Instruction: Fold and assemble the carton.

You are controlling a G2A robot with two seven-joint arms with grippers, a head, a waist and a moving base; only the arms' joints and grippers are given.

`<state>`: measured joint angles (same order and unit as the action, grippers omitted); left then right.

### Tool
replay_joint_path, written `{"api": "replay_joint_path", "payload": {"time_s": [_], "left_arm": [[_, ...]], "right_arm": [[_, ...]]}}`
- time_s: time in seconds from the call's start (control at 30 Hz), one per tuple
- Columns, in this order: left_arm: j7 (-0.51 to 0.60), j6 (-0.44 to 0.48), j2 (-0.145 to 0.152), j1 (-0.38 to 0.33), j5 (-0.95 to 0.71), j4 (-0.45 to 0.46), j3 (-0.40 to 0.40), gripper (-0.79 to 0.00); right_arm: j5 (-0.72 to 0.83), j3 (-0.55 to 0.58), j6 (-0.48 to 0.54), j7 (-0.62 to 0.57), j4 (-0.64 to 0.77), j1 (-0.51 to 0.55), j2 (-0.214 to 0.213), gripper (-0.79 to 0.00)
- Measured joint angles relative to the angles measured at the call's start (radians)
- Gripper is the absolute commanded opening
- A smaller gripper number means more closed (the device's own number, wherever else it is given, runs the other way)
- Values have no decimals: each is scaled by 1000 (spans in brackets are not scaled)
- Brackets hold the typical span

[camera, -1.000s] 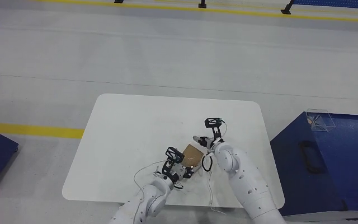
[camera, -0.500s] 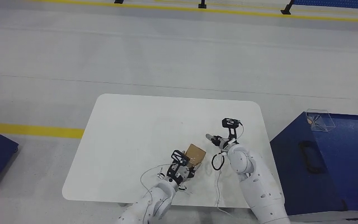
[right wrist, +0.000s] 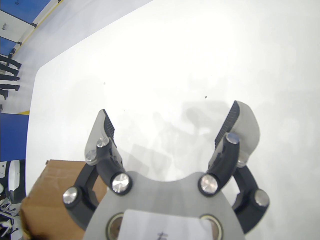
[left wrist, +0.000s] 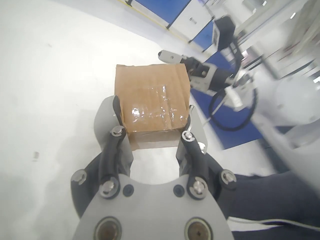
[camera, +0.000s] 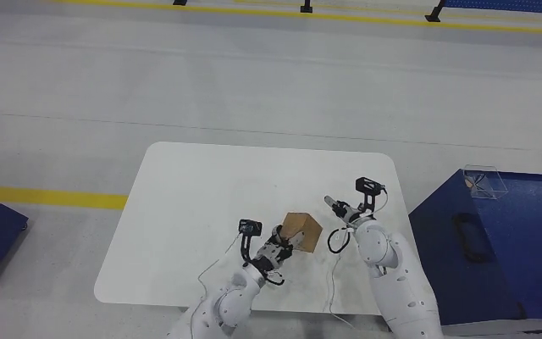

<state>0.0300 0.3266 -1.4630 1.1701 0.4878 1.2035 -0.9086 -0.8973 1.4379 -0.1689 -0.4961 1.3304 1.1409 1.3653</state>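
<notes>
A small brown carton (camera: 301, 231) is held tilted as a closed box above the front middle of the white table (camera: 203, 195). Clear tape crosses its upper face (left wrist: 152, 106). My left gripper (left wrist: 152, 112) is shut on the carton, one finger on each side of its near end; from above the left gripper (camera: 282, 243) sits at the box's front-left. My right gripper (right wrist: 170, 123) is open with nothing between its fingers, hovering over bare table. It is just to the right of the carton (right wrist: 55, 191), apart from it, as the right gripper (camera: 332, 204) shows from above.
A blue cabinet (camera: 487, 246) with a clear tray on top stands off the table's right edge. Cables trail from both wrists across the table's front. The table's back and left parts are bare.
The carton went from a tilted, flatter shape to a box and shifted right. My right gripper drew away to the right of it. My left arm turned round beside the box.
</notes>
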Motion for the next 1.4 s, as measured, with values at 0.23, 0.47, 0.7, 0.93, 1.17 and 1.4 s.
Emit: {"api": "replay_joint_path", "payload": {"time_s": [0.23, 0.47, 0.7, 0.93, 1.17, 1.4], "left_arm": [[331, -97, 3, -38, -464, -85, -82, 0], [321, -162, 17, -14, -472, -52, -140, 0], [72, -131, 42, 97, -241, 153, -192, -203], [-50, -174, 51, 117, 322, 258, -67, -785], [-66, -248, 48, 107, 662, 243, 25, -785], [-37, -293, 39, 88, 637, 204, 19, -785]], "right_arm": [[-8, -5, 3, -20, 6, 1, -1, 0], [-8, -5, 3, -20, 6, 1, -1, 0], [-8, -5, 3, -20, 6, 1, -1, 0], [-8, -5, 3, -20, 6, 1, -1, 0], [-8, -5, 3, -20, 6, 1, -1, 0], [-8, -5, 3, -20, 6, 1, -1, 0]]}}
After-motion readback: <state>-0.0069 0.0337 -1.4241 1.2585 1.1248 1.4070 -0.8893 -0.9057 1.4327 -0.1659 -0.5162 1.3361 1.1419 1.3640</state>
